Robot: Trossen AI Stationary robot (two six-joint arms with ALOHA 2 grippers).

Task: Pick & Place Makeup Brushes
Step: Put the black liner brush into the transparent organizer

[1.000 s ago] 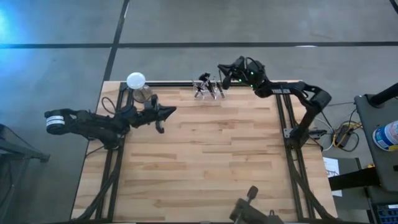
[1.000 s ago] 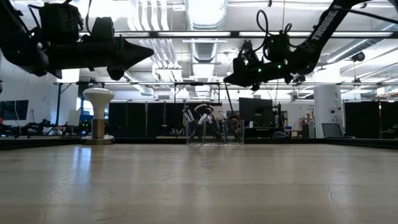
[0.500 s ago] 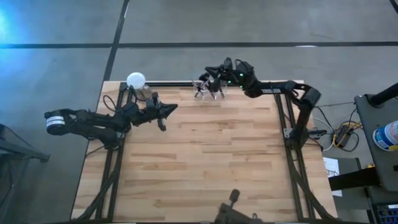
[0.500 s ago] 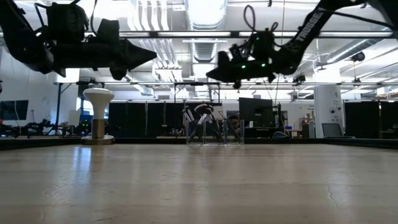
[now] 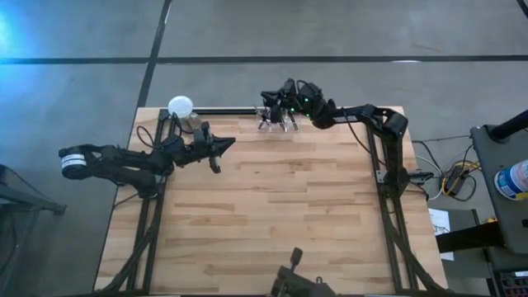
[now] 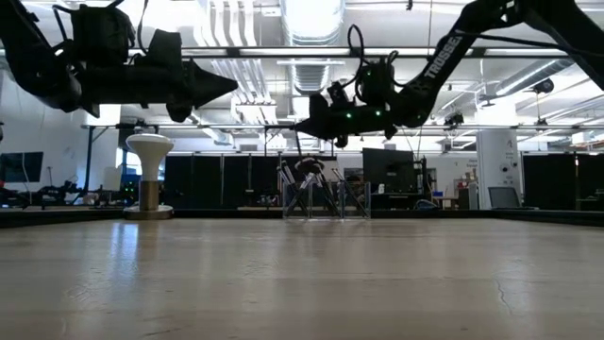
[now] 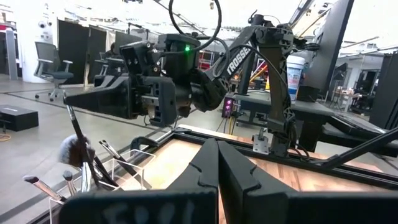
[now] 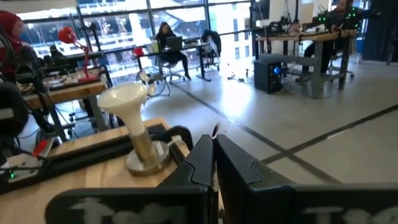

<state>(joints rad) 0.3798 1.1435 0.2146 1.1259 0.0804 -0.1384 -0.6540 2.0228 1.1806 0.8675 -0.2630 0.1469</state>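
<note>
My right gripper (image 5: 266,96) hung, jaws shut on one brush, over thin dark makeup brushes (image 5: 275,118) in clear holder; left gripper (image 5: 229,142) shut above pale wood-plank table (image 5: 280,206).

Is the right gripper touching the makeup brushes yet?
Touching one. In the low view the right gripper, shut on one brush, hangs above the other makeup brushes with background showing between them.

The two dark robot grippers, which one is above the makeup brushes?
The right gripper, over the thin dark makeup brushes; the left gripper hangs off to their side.
</note>
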